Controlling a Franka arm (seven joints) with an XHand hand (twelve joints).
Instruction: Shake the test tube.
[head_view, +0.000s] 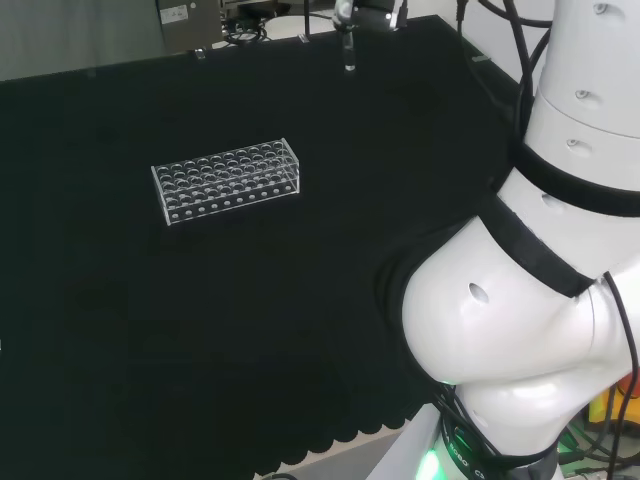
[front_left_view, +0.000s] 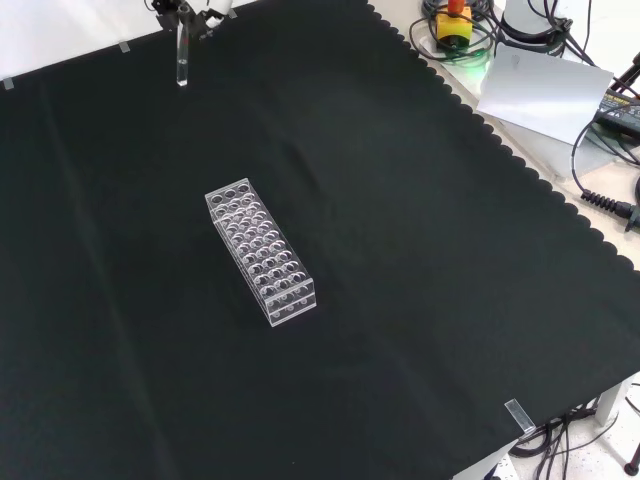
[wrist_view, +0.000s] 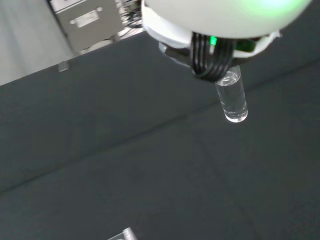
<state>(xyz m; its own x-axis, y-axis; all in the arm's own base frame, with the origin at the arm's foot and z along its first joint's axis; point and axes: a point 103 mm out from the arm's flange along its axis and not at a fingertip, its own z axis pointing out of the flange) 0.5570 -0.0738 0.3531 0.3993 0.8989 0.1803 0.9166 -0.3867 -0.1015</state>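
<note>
A clear test tube (head_view: 349, 55) hangs upright high over the far side of the black cloth, its upper end held in my hand (head_view: 344, 14). In the front view the test tube (front_left_view: 182, 60) shows at the top left, under the hand (front_left_view: 187, 10). In the wrist view black fingers (wrist_view: 207, 57) curl round the tube's top, and the tube's (wrist_view: 233, 100) rounded lower end sticks out free with a little clear liquid in it. A clear test tube rack (head_view: 228, 180) with several holes stands on the cloth, well apart from the hand; the rack (front_left_view: 261, 252) looks empty.
The arm's white links (head_view: 520, 300) take up the right of the head view. Past the cloth's scalloped edge lie a yellow and red button box (front_left_view: 453, 22), a grey sheet (front_left_view: 545, 85) and cables (front_left_view: 605, 200). A grey box (head_view: 190, 15) stands behind the bench.
</note>
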